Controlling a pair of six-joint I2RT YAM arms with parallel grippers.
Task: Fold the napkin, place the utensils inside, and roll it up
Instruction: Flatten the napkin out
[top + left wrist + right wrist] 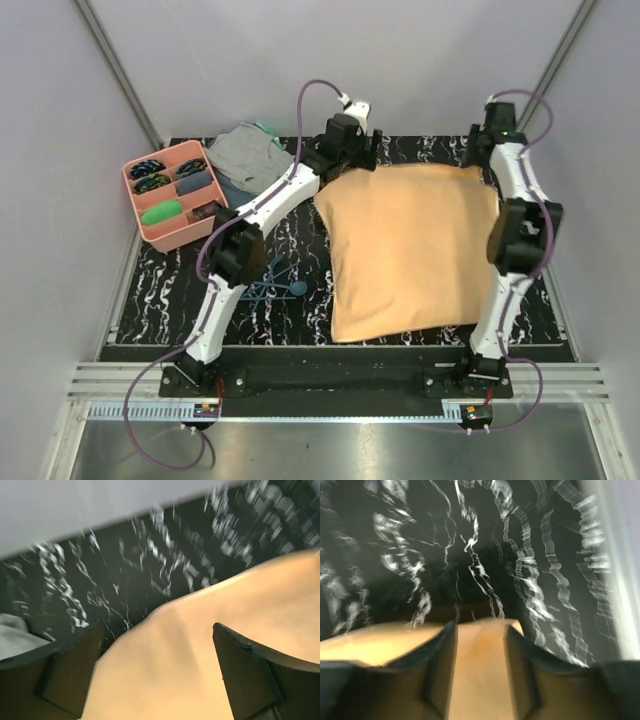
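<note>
Hovering at the far edge of the napkin [415,250], which is still settling in the air right of centre: my left gripper [156,630] gapes wide over its far-left corner, my right gripper [480,626] partly open over the far-right, neither apparently gripping cloth.

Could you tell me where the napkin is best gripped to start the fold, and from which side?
Probably its two far corners, one per tool, coming down from above. The napkin is spread out but still settling to the table, so only edges and corners offer a pinchable lip. The left tool is open over the far-left corner; the right tool straddles the far-right corner.
</note>
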